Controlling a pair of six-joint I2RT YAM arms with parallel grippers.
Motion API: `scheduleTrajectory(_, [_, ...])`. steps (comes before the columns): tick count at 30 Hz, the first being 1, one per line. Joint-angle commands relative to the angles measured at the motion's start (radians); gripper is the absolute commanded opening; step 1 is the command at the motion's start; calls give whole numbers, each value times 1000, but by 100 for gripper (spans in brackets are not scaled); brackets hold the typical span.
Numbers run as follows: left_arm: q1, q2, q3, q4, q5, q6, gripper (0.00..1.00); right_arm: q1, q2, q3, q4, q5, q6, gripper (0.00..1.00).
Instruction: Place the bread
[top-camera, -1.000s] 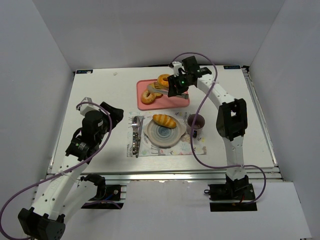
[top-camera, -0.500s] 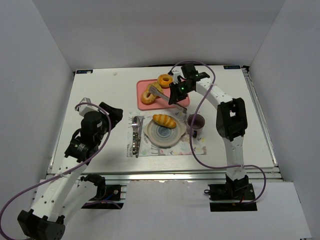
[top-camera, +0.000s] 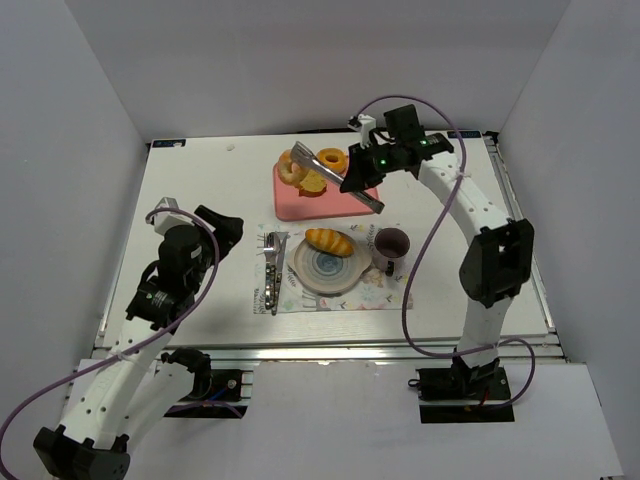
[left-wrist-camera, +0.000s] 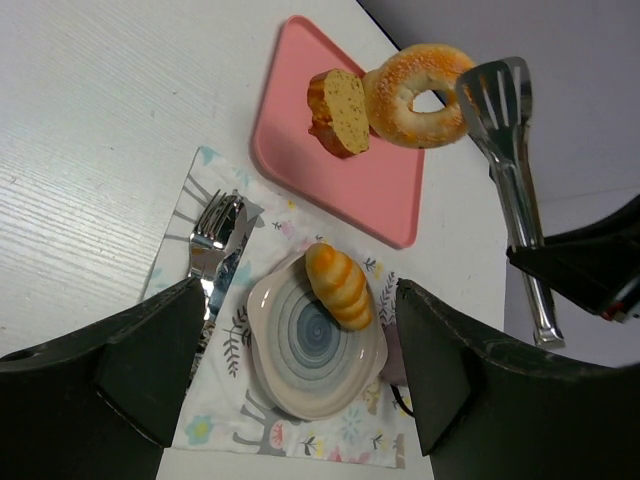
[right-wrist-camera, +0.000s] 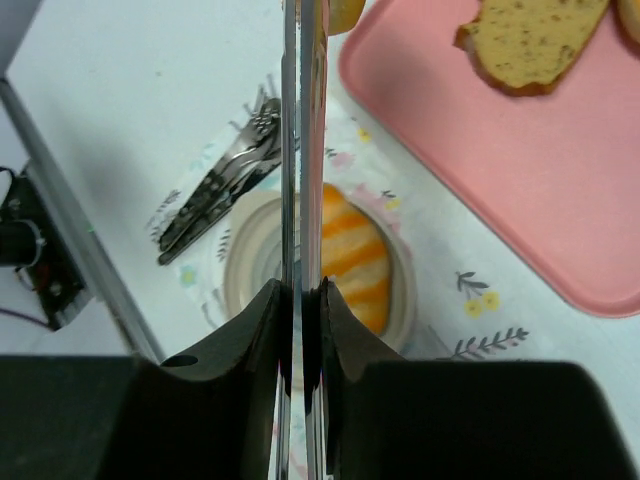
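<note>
Top external: where's the bread (top-camera: 330, 241) lying? (R1)
It's lying on the plate (top-camera: 320, 275), at the rim's 12 o'clock, apart from the pink tray (top-camera: 300, 208). (R2)
How's it handling? (R1)
Probably light, crust slightly soft, ridges giving grip; I'm guessing take it across the thick middle, not the tapered ends. (R2)
Arms? (R1)
Right arm is reaching over the tray, right gripper (right-wrist-camera: 300, 320) fingers clamping the tongs (left-wrist-camera: 515, 190), blades squeezed together, pointing toward 10 o'clock. And left gripper (left-wrist-camera: 300, 290) is hanging at the plate's 9 o'clock, fingers apart, holding nothing. (R2)
</note>
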Motion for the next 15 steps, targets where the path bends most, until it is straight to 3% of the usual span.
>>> scheduleTrajectory(1, [-3,-21,-10,3,-12,-3,86,-12,-174,-187,-76,-150,-60,11])
scheduleTrajectory(9, [-3,-24,-36,34,5,-4,86,-12,-468,-615,-102,-217,-108,10])
scheduleTrajectory(15, [-3,-18,-54,53,27,-4,86,-12,-536,-686,-84,-183,-127,10])
